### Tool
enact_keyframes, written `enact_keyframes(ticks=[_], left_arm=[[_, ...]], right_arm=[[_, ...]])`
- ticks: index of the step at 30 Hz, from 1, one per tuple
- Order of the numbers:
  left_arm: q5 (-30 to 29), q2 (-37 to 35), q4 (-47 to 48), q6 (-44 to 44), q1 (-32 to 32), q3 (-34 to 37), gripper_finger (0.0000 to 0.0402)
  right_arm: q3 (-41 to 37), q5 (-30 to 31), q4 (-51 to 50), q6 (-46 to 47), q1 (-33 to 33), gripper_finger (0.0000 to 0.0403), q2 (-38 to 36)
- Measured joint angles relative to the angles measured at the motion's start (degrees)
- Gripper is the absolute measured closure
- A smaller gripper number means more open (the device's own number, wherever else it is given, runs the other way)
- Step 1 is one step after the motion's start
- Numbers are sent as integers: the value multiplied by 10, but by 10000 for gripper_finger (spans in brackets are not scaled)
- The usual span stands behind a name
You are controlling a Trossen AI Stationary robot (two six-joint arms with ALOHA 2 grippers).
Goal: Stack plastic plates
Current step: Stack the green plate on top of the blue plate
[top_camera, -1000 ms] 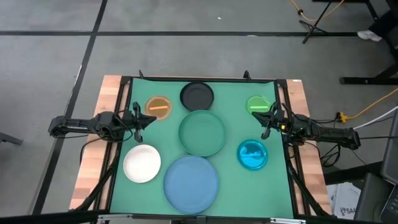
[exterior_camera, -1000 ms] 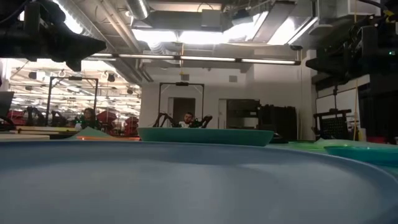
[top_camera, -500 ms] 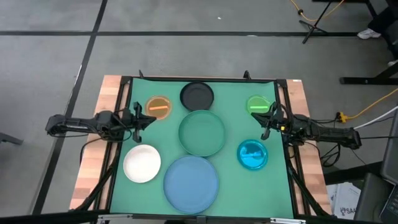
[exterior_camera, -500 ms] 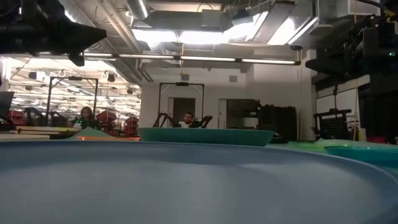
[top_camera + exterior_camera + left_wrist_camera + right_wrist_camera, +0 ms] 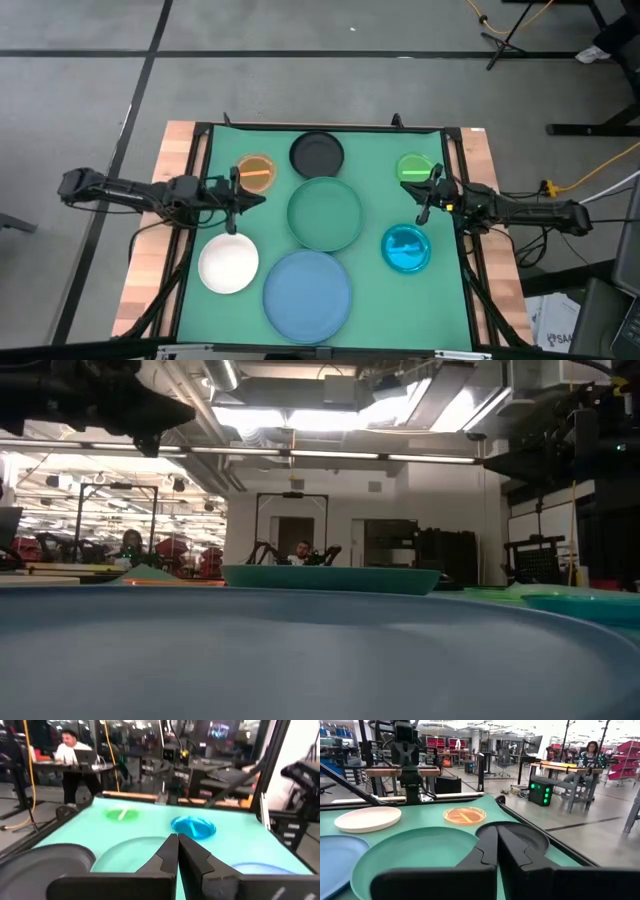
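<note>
1. On the green tabletop (image 5: 450, 300) seven plates lie apart from one another, none stacked.
2. The large light blue plate (image 5: 307, 284) sits at the near edge, just beside the dark teal plate (image 5: 325, 213) in the middle.
3. Along the far side are the orange plate (image 5: 256, 171), the black plate (image 5: 318, 154) and the green plate (image 5: 414, 167).
4. The white plate (image 5: 229, 263) lies to the left of the light blue one, the cyan plate (image 5: 406, 249) to its right.
5. The left tool (image 5: 258, 196) hangs above the mat between the orange and white plates, its fingers pressed together and holding nothing.
6. The right tool (image 5: 424, 196) hovers between the green and cyan plates, fingers likewise together and empty.
7. Across the room a person (image 5: 72, 751) sits at a desk.
</note>
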State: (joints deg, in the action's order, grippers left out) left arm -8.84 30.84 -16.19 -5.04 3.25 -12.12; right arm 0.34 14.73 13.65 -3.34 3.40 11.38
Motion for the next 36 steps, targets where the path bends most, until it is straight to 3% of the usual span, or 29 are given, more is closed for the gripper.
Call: enact_keyframes(ticks=[7,12,16,21,28,32,36], left_arm=[[-39,117,-4,-4,5,-36,397],[-43,176,-58,-3,5,-39,397],[-91,211,-84,7,5,-39,388],[-105,246,-85,-10,-9,-39,341],[-48,293,-80,-83,-52,-48,253],[-37,332,-41,-91,-61,-92,224],[-37,380,55,-107,-68,-163,220]], right_arm=[[0,-8,59,-4,0,402,58],[0,-8,83,-11,0,402,84],[0,-8,113,-13,0,402,105],[0,-1,139,-15,0,402,129],[0,12,165,-17,0,402,156],[13,19,167,-17,0,402,175],[35,22,167,-12,0,402,199]])
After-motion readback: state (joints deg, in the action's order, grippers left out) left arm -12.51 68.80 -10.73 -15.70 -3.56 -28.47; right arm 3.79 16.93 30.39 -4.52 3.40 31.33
